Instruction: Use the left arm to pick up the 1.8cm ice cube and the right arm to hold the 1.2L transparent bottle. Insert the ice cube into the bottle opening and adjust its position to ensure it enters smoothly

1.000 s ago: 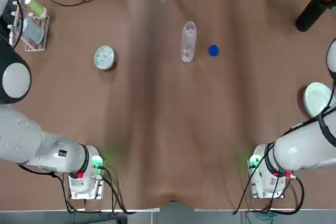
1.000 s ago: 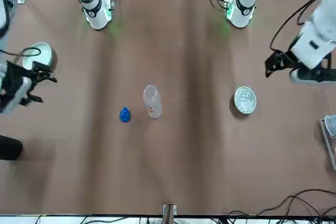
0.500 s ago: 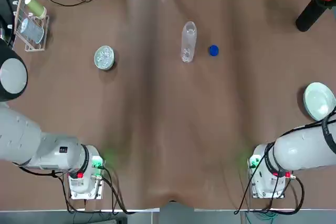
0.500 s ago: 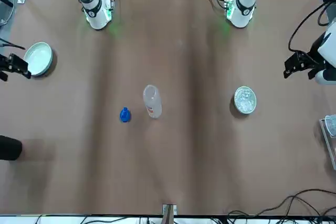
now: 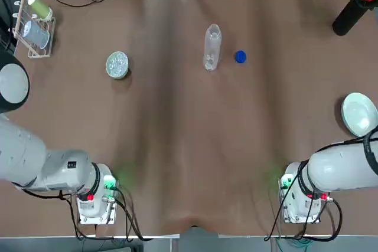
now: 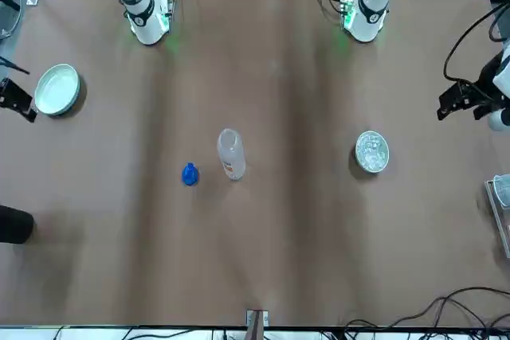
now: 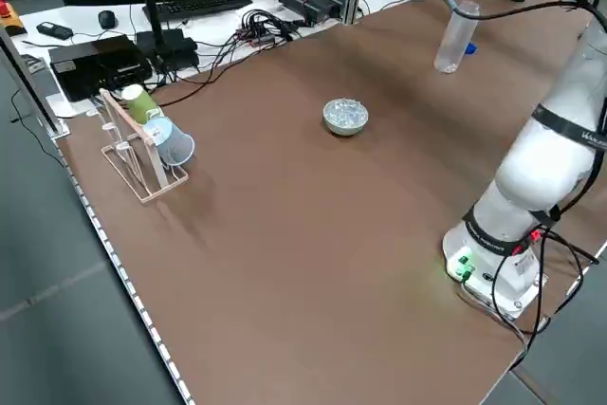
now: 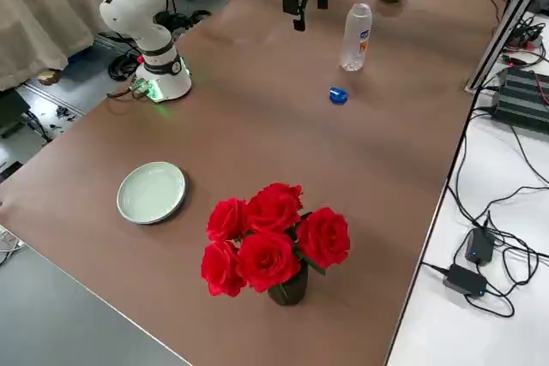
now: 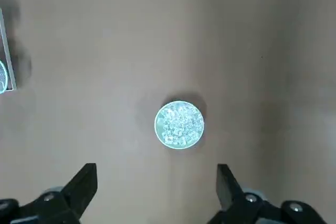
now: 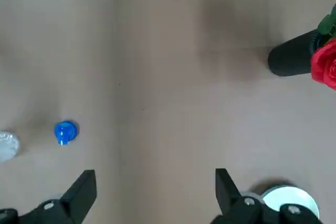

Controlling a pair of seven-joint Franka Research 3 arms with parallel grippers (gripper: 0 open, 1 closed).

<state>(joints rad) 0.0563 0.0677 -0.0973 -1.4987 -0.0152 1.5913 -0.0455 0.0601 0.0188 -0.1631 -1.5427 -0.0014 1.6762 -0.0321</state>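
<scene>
Transparent bottle (image 5: 212,46) stands upright, uncapped, near centre of brown surface (image 5: 177,134), toward the far side. Blue cap (image 5: 240,56) lies just beside it, not touching. Round silvery dish (image 5: 117,64) w/ ice cubes sits well apart from bottle, on robot's left. Single ice cube not distinguishable. Left pincer (image 9: 156,187) hangs above the dish, fingers apart, nothing held. Right pincer (image 10: 155,190) hangs above bare surface btwn cap and pale green plate (image 5: 358,113), fingers apart, nothing held.
</scene>
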